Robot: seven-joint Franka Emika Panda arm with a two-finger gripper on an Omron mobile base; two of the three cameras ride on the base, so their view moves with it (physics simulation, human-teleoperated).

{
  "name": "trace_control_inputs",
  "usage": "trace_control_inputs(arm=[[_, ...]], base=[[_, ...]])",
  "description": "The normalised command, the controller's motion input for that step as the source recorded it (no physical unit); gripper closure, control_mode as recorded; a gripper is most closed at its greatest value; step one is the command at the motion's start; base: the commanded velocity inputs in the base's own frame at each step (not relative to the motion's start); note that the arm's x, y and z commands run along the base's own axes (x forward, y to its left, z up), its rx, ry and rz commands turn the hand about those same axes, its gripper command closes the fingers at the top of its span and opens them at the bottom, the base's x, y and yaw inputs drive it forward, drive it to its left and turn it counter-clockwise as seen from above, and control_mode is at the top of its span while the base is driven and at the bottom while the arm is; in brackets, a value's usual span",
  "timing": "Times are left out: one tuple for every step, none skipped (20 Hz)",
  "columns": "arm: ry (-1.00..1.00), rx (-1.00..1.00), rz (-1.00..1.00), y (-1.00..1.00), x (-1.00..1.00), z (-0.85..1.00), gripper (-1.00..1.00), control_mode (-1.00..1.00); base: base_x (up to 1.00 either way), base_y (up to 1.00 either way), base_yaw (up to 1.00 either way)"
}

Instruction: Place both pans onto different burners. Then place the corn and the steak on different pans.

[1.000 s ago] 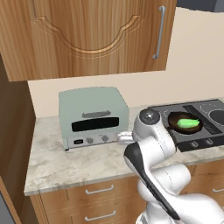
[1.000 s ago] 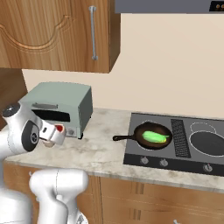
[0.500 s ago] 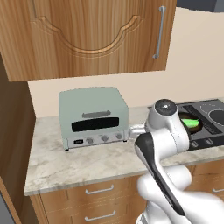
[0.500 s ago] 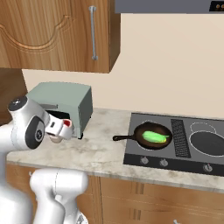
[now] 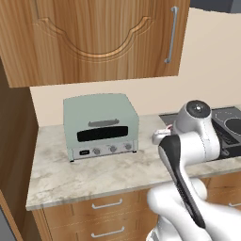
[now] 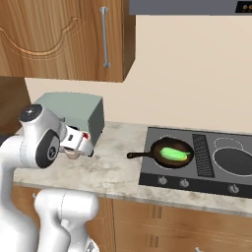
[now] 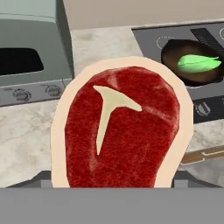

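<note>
My gripper (image 6: pixel 75 152) is shut on the steak (image 7: pixel 118 135), a red slab with a pale fat rim and a white T mark, which hides the fingertips in the hand view. It hangs above the counter just in front of the toaster oven, left of the cooktop (image 6: pixel 147 174). The brown skillet (image 6: pixel 162 158) sits on the front left burner with the green corn (image 6: pixel 174 153) lying in it; both also show in the hand view, skillet (image 7: pixel 175 52) and corn (image 7: pixel 197 62). The right burners are bare.
A pale green toaster oven (image 5: pixel 101 124) stands on the marble counter (image 5: pixel 94 174) against the wall. Wooden wall cabinets (image 5: pixel 94 37) hang overhead. Cooktop knobs (image 6: pixel 183 182) line its front edge. Bare counter lies between the toaster oven and the cooktop.
The arm has swung right towards the cooktop, carrying the steak a little that way. The skillet and the corn have not moved.
</note>
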Motion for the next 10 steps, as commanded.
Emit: trace_control_inputs(arm=[[-0.03,0.00,0.03,-0.31,-0.16,0.00,1.00,-1.00],[-0.05,0.00,0.03,-0.24,-0.19,0.00,1.00,-1.00],[-0.04,-0.01,0.03,-0.17,-0.19,0.00,1.00,-1.00],[-0.05,0.00,0.03,-0.19,-0.18,0.00,1.00,-1.00],[-0.06,0.00,0.03,-0.19,-0.19,0.00,1.00,-1.00],[0.00,0.00,0.00,0.00,0.00,0.00,1.00,1.00],[0.00,0.00,0.00,0.00,0.00,0.00,1.00,1.00],[0.00,0.00,0.00,0.00,0.00,0.00,1.00,1.00],[0.00,0.00,0.00,0.00,0.00,0.00,1.00,1.00],[0.00,0.00,0.00,0.00,0.00,0.00,1.00,1.00]], base=[[0.00,0.00,0.00],[0.00,0.00,0.00],[0.00,0.00,0.00],[0.00,0.00,0.00],[0.00,0.00,0.00],[-0.27,-0.36,0.02],[-0.43,-0.50,0.00],[-0.48,-0.57,0.00],[-0.48,-0.57,0.00],[-0.38,-0.62,0.00]])
